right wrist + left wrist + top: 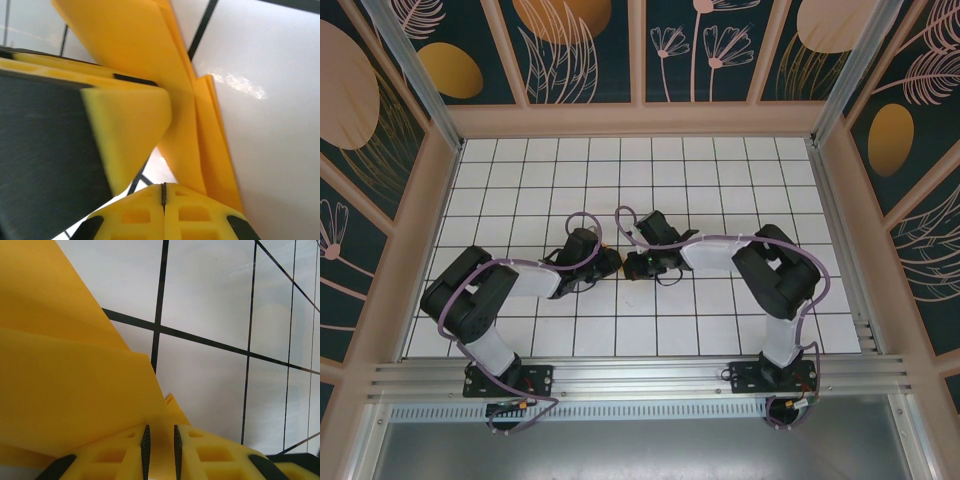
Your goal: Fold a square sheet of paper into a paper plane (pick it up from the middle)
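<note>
The orange-yellow paper [65, 390] is folded into layered flaps with sharp creases and hangs just above the white tiles. My left gripper [160, 432] has its jaws a narrow gap apart, and a fold of the paper fills that gap. My right gripper [163, 186] is almost shut, pinching the paper [190, 135] between its pads. The left gripper's yellow finger [130, 120] reaches into the right wrist view beside the paper. Over the middle of the table the left gripper [610, 262] and the right gripper [636, 265] meet tip to tip.
The white table [740, 180] with its black grid lines is fenced by patterned wall panels [400, 130]. An aluminium rail [640, 375] runs along the near edge by the arm bases. Purple cables [582, 222] loop over both wrists.
</note>
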You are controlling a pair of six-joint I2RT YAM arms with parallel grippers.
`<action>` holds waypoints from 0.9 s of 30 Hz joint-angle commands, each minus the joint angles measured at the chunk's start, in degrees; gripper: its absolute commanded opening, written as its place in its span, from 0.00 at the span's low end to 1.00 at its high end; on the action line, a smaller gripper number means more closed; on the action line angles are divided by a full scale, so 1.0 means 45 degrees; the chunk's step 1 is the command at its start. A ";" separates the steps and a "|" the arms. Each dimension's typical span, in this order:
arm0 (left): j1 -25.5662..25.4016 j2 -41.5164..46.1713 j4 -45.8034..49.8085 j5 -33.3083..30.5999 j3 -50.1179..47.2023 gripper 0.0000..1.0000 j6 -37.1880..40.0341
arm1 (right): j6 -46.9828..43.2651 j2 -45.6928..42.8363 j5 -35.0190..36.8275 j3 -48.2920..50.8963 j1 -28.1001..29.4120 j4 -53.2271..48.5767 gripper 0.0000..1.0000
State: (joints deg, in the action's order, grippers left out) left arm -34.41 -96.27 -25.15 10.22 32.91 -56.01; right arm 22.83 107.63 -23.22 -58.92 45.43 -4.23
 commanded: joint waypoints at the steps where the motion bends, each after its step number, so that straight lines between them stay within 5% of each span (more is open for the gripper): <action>1: 0.0099 -0.1048 0.0343 -0.0883 -0.0242 0.23 0.0044 | -0.0248 0.0276 0.0561 -0.0417 -0.0032 -0.0675 0.00; 12: 0.0113 -0.0989 0.0700 -0.1094 -0.0181 0.24 0.0234 | -0.0288 0.0044 0.0357 0.0433 -0.0742 -0.0634 0.00; 27: 0.0148 -0.0975 0.0742 -0.1060 -0.0174 0.24 0.0363 | 0.0496 -0.1427 -0.3054 0.2331 -0.2203 0.1459 0.00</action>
State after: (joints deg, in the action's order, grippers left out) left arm -34.44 -96.27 -25.21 10.04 32.91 -55.96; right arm 24.18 104.57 -35.97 -48.80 35.70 3.36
